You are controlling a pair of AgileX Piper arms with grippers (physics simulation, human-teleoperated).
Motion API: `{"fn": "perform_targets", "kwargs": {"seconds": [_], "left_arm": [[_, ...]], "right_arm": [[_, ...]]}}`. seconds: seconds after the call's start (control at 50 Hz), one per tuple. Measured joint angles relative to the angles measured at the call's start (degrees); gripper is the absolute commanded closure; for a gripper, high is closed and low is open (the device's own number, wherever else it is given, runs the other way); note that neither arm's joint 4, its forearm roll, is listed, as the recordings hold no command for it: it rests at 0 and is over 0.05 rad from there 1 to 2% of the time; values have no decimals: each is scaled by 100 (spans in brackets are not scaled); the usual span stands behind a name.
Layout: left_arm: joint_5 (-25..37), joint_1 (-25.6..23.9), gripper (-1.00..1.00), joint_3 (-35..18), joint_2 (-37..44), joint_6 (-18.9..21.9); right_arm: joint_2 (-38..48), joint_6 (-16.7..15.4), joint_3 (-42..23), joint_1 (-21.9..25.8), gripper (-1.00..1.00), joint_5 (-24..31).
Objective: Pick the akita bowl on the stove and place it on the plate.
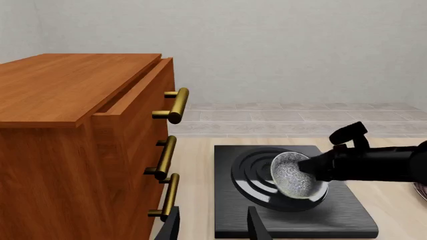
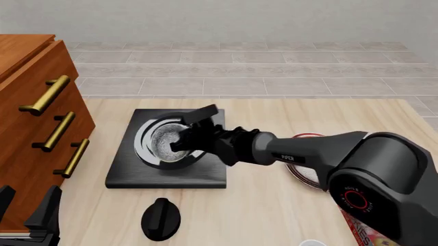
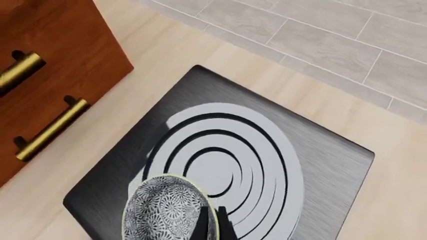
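Front view: right gripper (image 2: pixel 179 139) reaches across the stove (image 2: pixel 123 171), its fingers pinched narrow on the rim of the akita bowl (image 2: pixel 163 142). Bowl is tilted, speckled inside turned up toward the left, over the stove's silver rings; whether its lower edge touches the slab cannot be told. Plate (image 2: pixel 301 174) lies on the table to the right of the stove, mostly hidden under the right arm. Black knob (image 2: pixel 161 219) sits near the stove's front edge. Wooden drawer cabinet (image 2: pixel 27 118) with brass handles stands left of the stove. Left gripper (image 1: pixel 213 224) hangs low near the cabinet, fingers spread apart, holding nothing.
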Motion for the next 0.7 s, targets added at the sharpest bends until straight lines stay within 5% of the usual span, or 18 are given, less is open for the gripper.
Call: {"fn": "perform_targets", "kwargs": {"seconds": [0.7], "left_arm": [[0,0,-100,0,0,0]], "right_arm": [[-1804,379,2274,-658,100,-1354]]}}
